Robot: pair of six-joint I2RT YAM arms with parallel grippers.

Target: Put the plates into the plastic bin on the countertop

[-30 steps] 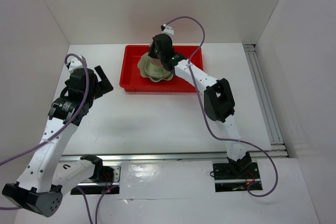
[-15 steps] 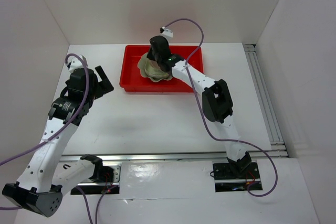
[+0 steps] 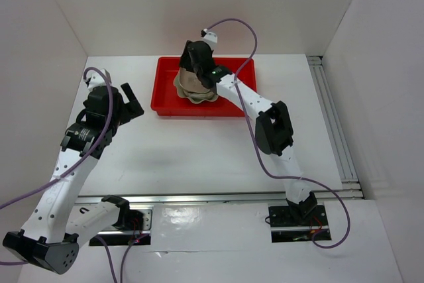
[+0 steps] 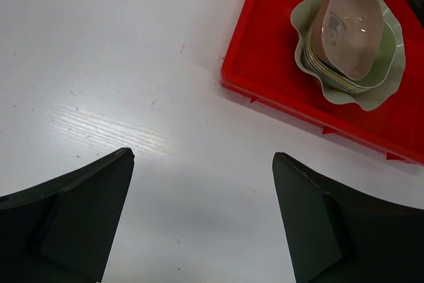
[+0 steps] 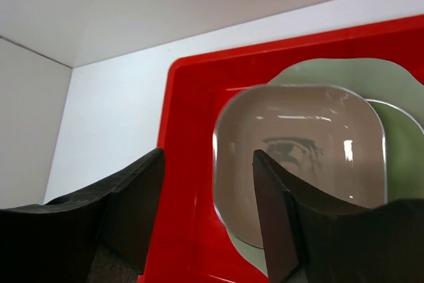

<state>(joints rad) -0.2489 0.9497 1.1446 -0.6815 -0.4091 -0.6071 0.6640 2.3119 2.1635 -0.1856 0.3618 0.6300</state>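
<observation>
Top external view: the right arm [image 3: 255,104] rises from its base, folds at an elbow on the near right of the red bin [image 3: 165,107], and sends its forearm slanting across the bin's near rim. Its wrist is pitched down over the stack of plates [image 3: 197,94], which sits inside the bin, a little left of the bin's middle.

From the right wrist, the two dark fingers [image 5: 126,217] stand spread. The left rim of the pinkish-tan dish [image 5: 301,157] shows in the gap between them, so these jaws are released and are not clamped on it. Whether a finger touches the dish cannot be told.

The left arm [image 3: 69,157] stands well to the left of the bin, leaning forward with its wrist turned toward the bin. Its jaws are released too, with only bare tabletop [image 4: 132,64] showing between them.

From the left wrist, the pinkish-tan dish [image 4: 348,24] lies tilted on top of the stack. A green dish [image 4: 389,48] lies under it, with thin edges of more dishes below. All nest in the scalloped pale green dish [image 4: 371,101] on the bin's floor.
</observation>
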